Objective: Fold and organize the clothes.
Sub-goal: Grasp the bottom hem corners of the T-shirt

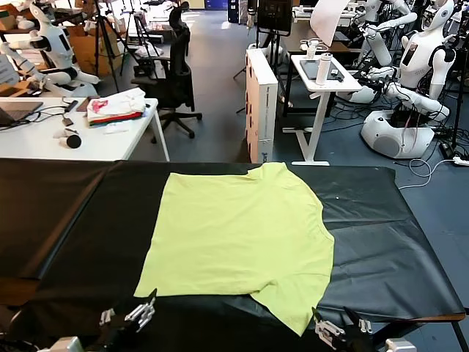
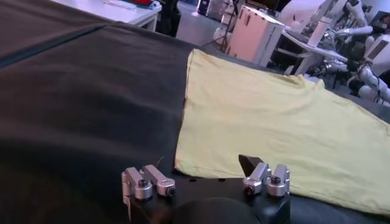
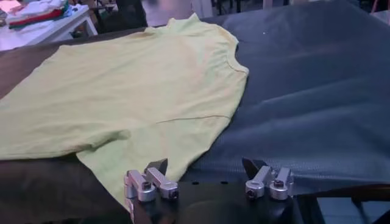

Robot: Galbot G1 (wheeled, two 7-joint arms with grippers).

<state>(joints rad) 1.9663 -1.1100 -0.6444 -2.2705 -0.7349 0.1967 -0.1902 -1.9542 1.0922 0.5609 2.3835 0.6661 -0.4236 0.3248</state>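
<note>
1. While I watch from the head camera, I see the T-shirt (image 1: 238, 238) lying flat and spread out on the black table cover (image 1: 80, 220), about in the middle of it.
2. Its round neck (image 1: 321, 233) points toward the robot's right, and the straight bottom hem (image 1: 152, 236) is on the robot's left side of the shirt.
3. One short sleeve (image 1: 297, 299) lies at the near edge of the shirt, toward the robot; the other sleeve (image 1: 270, 171) lies at the far edge.
4. From here the fabric looks mostly smooth, with only small wrinkles near the sleeves.
5. My left gripper (image 1: 135, 317) is low at the near edge of the table, just beside the near hem corner of the shirt; its two fingers stand wide apart and hold nothing.
6. On the left wrist camera this gripper (image 2: 207, 181) is just above the black cover, with the hem corner (image 2: 183, 164) close in front of it, not touching as far as I can see.
7. My right gripper (image 1: 338, 328) is also low at the near edge, just beside the tip of the near sleeve; its fingers are wide apart and empty too.
8. On the right wrist camera this gripper (image 3: 207, 181) has the near sleeve (image 3: 152, 152) directly in front of it.
9. Behind the shirt, beyond the table, a white desk (image 1: 44, 139) carries a stack of folded cloth (image 1: 116, 108).
</note>
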